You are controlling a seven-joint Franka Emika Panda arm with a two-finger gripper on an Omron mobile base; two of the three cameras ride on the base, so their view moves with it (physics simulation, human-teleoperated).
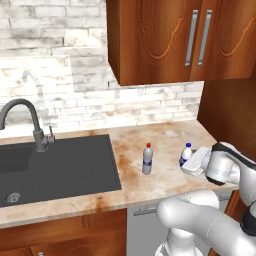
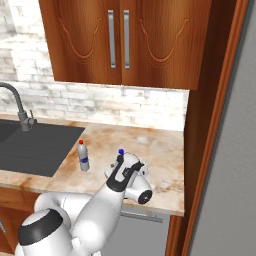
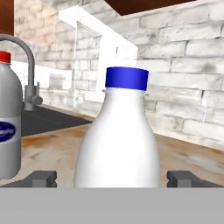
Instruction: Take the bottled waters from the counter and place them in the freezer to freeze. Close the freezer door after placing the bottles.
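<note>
Two bottled waters stand on the bench near its front edge, none frozen yet: the open gripper straddles the blue-capped bottle, the red-capped bottle beside it.

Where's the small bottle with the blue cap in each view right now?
Left base view: small white bottle with the blue cap at right, beside the white wrist.
Right base view: only its cap peeks above the wrist.
Hand view: centre, between the end effector fingertips.
Shared landmark: red-capped greyish bottle.
</note>
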